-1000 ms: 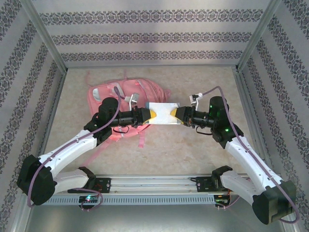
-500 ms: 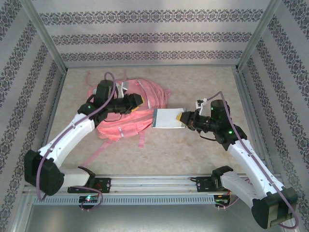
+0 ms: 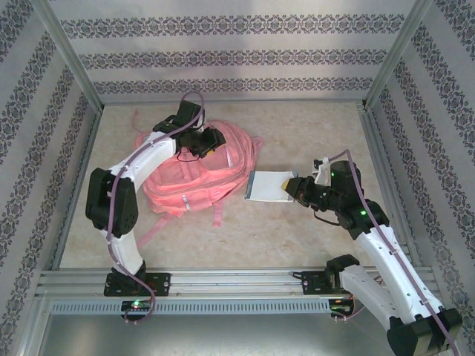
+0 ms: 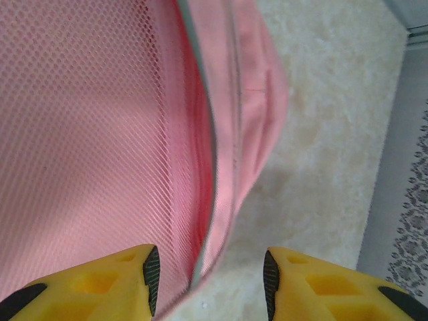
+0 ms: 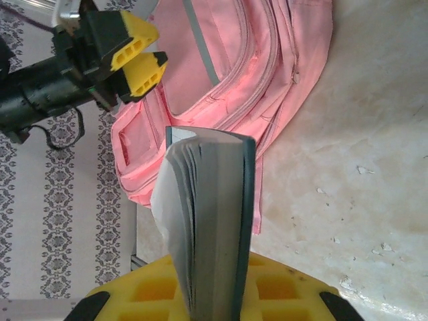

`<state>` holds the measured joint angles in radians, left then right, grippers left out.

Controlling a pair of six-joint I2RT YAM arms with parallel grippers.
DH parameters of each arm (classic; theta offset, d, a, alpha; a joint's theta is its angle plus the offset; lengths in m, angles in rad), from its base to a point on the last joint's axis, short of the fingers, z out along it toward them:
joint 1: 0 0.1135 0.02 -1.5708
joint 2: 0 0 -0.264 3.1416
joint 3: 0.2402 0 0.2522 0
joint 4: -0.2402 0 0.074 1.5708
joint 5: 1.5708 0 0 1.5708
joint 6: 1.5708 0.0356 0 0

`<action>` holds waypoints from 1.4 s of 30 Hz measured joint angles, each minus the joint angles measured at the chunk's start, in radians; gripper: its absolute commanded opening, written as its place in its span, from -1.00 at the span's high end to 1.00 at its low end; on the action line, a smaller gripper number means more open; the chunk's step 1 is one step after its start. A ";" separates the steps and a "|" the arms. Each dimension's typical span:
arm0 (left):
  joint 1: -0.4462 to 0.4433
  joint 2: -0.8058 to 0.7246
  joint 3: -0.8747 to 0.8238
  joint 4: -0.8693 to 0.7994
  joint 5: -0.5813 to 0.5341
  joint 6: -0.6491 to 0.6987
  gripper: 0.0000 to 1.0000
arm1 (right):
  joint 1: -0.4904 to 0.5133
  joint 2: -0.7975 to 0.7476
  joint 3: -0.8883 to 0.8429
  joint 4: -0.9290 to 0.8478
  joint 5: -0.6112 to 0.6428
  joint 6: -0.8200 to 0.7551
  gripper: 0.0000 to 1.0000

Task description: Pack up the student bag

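The student bag [image 3: 200, 174] lies flat on the table [image 3: 297, 126], on the left side toward the far wall. The left gripper [image 3: 210, 144] hangs over its far right part with the jaws moderately apart, and the pink edge of the bag is seen in the gap between them. To the right of the bag and near it, the right gripper [image 3: 292, 185] holds a book [image 3: 267, 185] by its right end, its jaws narrow on it.

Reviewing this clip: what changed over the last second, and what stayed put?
The left end effector let go of the book and moved to the far part of the student bag, jaws open. The right end effector carried the book rightward, off the bag. Unchanged: the right grip on the book, and the bag's place.
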<state>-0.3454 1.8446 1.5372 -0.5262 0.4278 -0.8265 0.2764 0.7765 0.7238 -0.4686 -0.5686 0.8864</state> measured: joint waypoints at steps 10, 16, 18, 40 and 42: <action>0.000 0.134 0.142 0.000 0.005 -0.002 0.12 | 0.000 -0.010 -0.046 0.005 0.000 0.005 1.00; 0.000 0.182 0.146 0.002 -0.003 -0.003 0.20 | 0.000 -0.010 -0.070 0.018 0.000 0.008 1.00; 0.000 0.200 0.149 0.002 -0.003 -0.003 0.23 | 0.000 -0.010 -0.082 0.024 0.000 0.011 1.00; -0.005 0.306 0.323 -0.043 -0.011 0.005 0.44 | 0.000 -0.018 -0.103 0.050 0.000 0.027 1.00; -0.007 0.340 0.360 -0.071 -0.019 0.013 0.57 | 0.000 -0.019 -0.103 0.050 0.002 0.027 1.00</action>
<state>-0.3527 2.1845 1.8969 -0.5976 0.4088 -0.8131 0.2764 0.7578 0.6209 -0.4191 -0.5667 0.9131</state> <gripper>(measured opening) 0.269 0.155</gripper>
